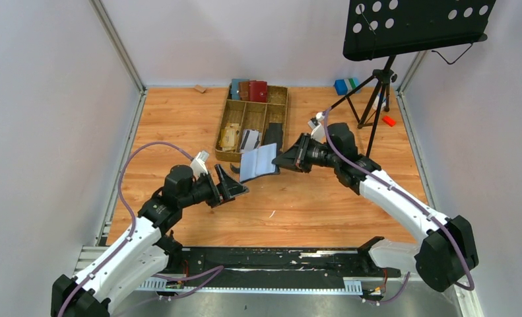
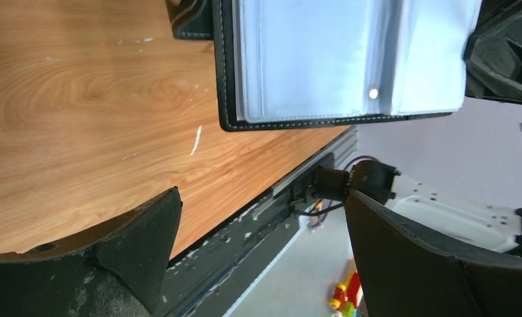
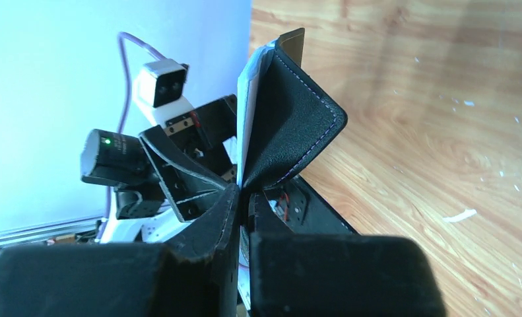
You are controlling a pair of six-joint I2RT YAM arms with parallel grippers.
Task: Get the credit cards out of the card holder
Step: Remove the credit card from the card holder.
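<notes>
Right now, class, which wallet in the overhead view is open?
The black card holder, pinched by the right gripper: it is spread open, pale sleeve pages showing. The blue, brown and red wallets stand shut in the tray.

The top camera hangs high behind the arms, looking down and forward over the whole table (image 1: 179,125), with the arm bases at its lower edge. The left wrist camera sits close behind the left fingers (image 2: 126,244), rolled sideways. It faces the holder (image 2: 311,59) from near, with the table's front rail (image 2: 271,205) beyond. The right wrist camera peers along the right fingers (image 3: 212,231), very near the holder's black cover, facing the left arm (image 3: 113,158). All three views share the holder.
</notes>
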